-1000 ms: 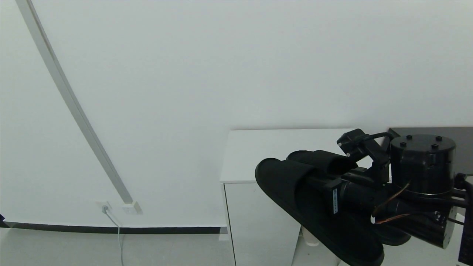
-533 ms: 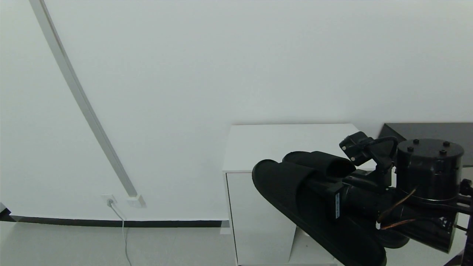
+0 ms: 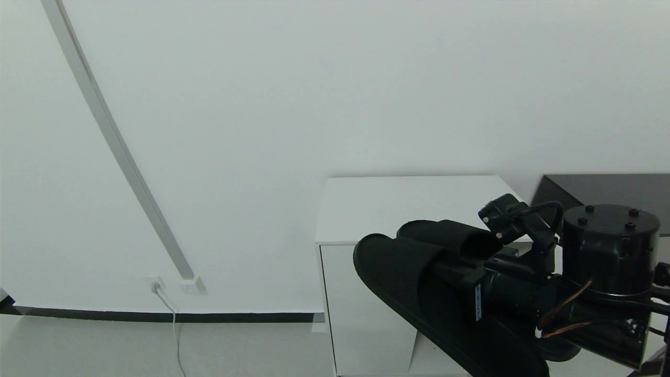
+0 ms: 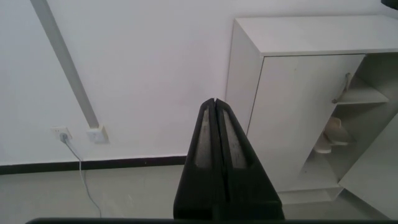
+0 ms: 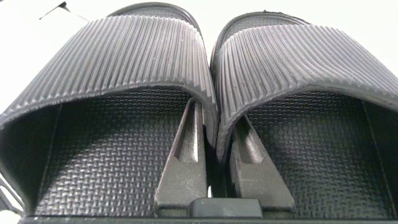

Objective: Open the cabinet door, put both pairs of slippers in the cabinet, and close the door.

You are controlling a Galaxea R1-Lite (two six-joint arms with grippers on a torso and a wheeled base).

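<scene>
— What does the right gripper [image 5: 216,134] have?
— The pair of black slippers [image 5: 149,68]. One finger goes into each slipper, under the strap. The two fingers are almost closed and pinch the inner sides of the slippers together between them. The toes point away from the wrist, toward the white cabinet [image 3: 366,209] just beyond them.
— And the left gripper [image 4: 215,106]?
— Its fingers are pressed flat together, with nothing between them. Ahead of its tips the cabinet stands open, and pale slippers [image 4: 333,134] lie on a shelf inside.
</scene>
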